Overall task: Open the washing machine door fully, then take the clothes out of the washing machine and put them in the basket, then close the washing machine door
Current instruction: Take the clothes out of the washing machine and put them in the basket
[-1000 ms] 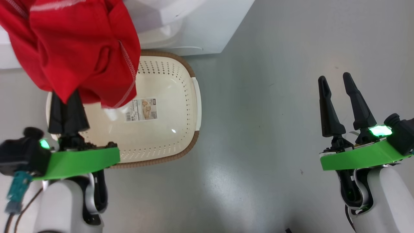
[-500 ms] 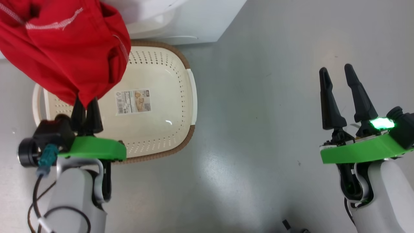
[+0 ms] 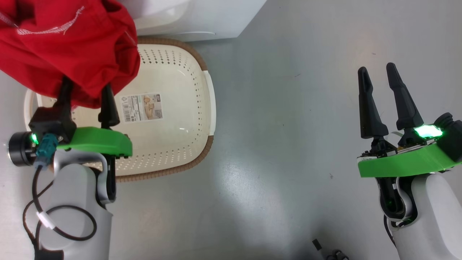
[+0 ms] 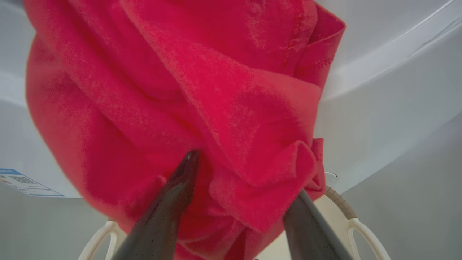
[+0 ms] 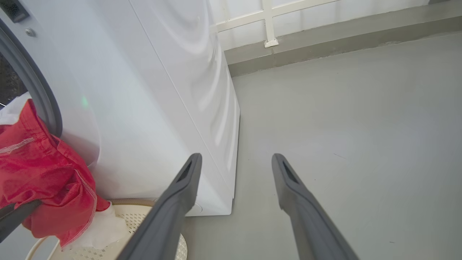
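Jaws of both the left gripper (image 3: 86, 99) and the right gripper (image 3: 377, 72) stood wide apart, clamping nothing, while the clothes (image 3: 68, 43), seemingly soft and light, best pinched at a thick fold, hung draped on the left fingers (image 3: 107, 106) above the basket (image 3: 213, 104), beside the washing machine (image 3: 202, 18).

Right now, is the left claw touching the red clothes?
Touching. In the left wrist view the clothes drape over the left claw, whose fingers stand apart, and hide one fingertip.

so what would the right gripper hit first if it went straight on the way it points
Probably just bare floor; the right gripper would pass close beside the washing machine, though depth is unclear.
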Motion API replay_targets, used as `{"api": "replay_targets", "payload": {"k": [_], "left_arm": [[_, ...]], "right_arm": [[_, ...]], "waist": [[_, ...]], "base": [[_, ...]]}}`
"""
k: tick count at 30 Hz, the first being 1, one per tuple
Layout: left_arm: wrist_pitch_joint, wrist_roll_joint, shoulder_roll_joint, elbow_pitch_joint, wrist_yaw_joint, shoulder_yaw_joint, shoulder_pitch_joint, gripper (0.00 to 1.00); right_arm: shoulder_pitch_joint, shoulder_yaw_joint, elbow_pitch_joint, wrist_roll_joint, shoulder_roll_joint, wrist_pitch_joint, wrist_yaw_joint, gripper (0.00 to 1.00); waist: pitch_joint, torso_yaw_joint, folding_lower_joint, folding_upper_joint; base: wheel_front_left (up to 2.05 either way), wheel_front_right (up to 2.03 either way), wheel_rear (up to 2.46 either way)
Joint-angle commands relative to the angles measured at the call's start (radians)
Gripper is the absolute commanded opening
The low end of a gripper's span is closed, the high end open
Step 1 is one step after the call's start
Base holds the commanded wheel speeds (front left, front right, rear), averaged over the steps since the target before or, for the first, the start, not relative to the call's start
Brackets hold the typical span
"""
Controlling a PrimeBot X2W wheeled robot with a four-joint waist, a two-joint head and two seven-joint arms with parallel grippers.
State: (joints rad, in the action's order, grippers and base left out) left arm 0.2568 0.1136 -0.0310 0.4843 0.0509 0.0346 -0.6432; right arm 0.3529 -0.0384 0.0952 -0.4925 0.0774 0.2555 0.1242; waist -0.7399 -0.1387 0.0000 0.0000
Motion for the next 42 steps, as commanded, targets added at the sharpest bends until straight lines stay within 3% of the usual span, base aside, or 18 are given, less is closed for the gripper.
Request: {"api": "replay_targets", "payload": {"k": [1,33,42], "left_arm": [[0.005,-0.014,-0.019,-0.016,-0.01,0.028,0.009,1.0],[0.005,0.023,-0.019,-0.355,0.009,-0.015,0.25,1.0],[0.005,0.047,-0.019,-0.461,0.035,-0.04,0.339,1.0]], "right_arm": [[-0.013,-0.014,-0.02,-0.002,-0.003,0.006,0.007,1.0],[-0.074,-0.016,-0.008,0.01,0.033,0.006,0.007,1.0],[-0.089,-0.009,-0.01,0.01,0.042,0.006,0.007,1.0]], "waist": [[0.004,0.0,0.0,0.0],[0.115,0.067,0.0,0.0],[0.127,0.081,0.0,0.0]], "base": [[0.0,0.0,0.0],[0.0,0.0,0.0],[0.0,0.0,0.0]]}}
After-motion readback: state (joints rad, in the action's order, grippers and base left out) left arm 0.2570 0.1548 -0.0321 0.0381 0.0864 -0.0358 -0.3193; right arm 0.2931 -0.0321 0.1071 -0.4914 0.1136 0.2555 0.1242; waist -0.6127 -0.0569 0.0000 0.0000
